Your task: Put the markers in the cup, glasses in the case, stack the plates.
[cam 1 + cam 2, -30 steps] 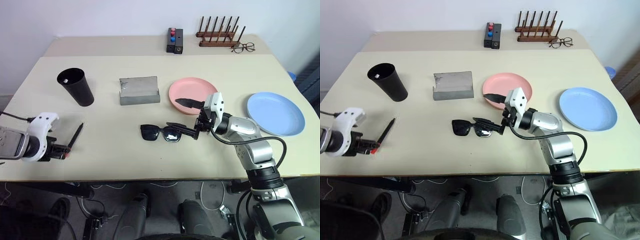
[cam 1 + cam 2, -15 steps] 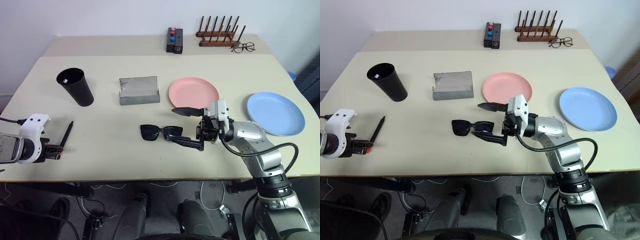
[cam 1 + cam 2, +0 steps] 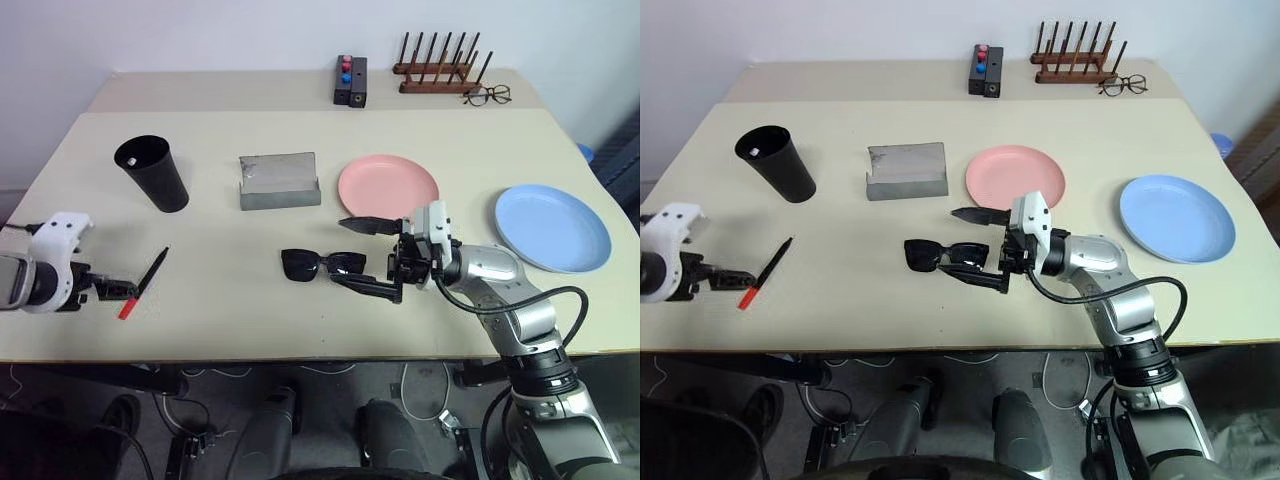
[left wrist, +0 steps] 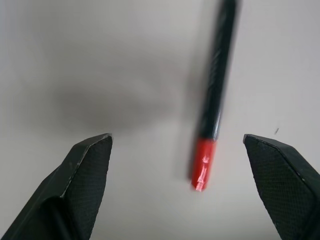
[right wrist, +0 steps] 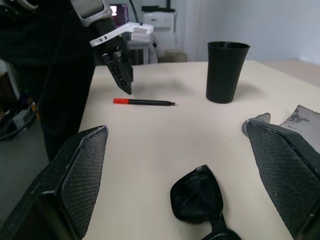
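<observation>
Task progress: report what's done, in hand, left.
Done: nothing. In hand: nothing; the marker lies on the table before the open left pincer, and the open right pincer flanks the sunglasses. Left: marker into cup, sunglasses into case, pink plate and blue plate stacked.

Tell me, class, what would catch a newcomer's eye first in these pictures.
Probably the two plates: the pink plate mid-table and the light blue plate near the right edge, apart, not stacked. Next, the right gripper, open, beside the black sunglasses at the table's middle. At the left edge, the open left gripper is by the red-ended marker, which lies on the table.
</observation>
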